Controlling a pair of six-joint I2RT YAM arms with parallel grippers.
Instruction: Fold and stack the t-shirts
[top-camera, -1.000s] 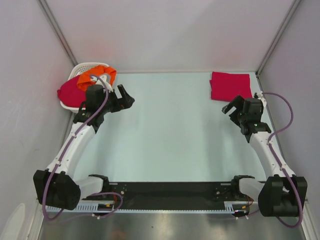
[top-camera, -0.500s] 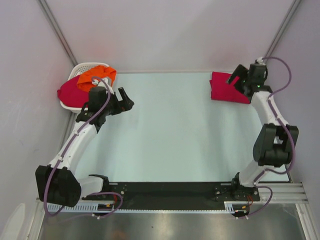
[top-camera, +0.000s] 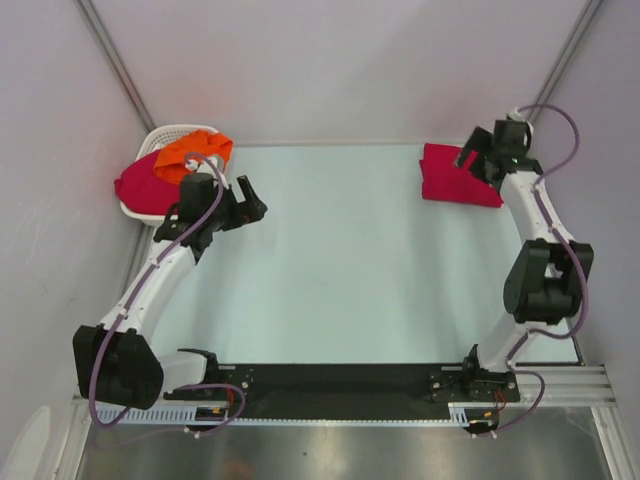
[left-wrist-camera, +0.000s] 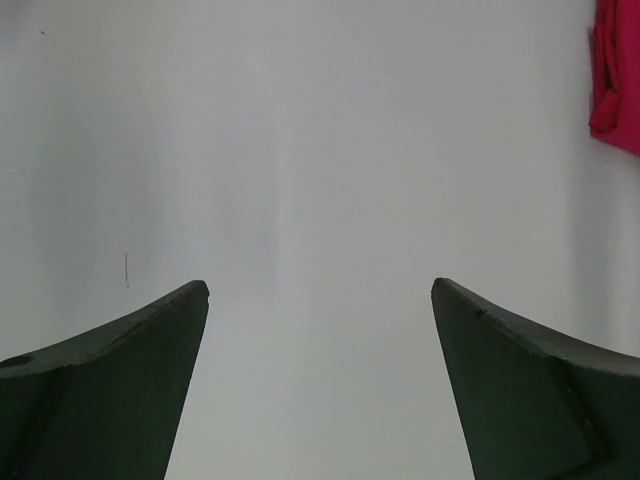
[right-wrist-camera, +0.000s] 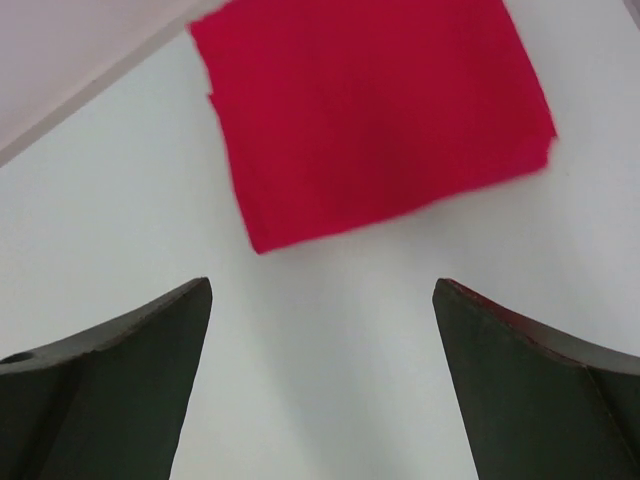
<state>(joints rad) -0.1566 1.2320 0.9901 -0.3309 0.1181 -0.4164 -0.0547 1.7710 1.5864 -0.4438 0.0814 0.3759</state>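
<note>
A folded crimson-pink t-shirt (top-camera: 450, 178) lies flat at the table's back right; it also shows in the right wrist view (right-wrist-camera: 370, 110). My right gripper (top-camera: 472, 158) hovers over its right part, open and empty (right-wrist-camera: 320, 290). A bright orange t-shirt (top-camera: 195, 152) and a crumpled crimson-pink t-shirt (top-camera: 135, 185) lie heaped in the basket at the back left. My left gripper (top-camera: 254, 198) is open and empty just right of the basket, above bare table (left-wrist-camera: 320, 290). A strip of crimson cloth (left-wrist-camera: 615, 70) shows at the left wrist view's far right edge.
The white slotted basket (top-camera: 165, 133) stands in the back left corner against the wall. Grey walls close in the table on the left, back and right. A black rail (top-camera: 340, 385) runs along the near edge between the arm bases.
My right arm has swung from the right middle of the table to the back, over the folded shirt, and is still moving. The left gripper has barely shifted.
</note>
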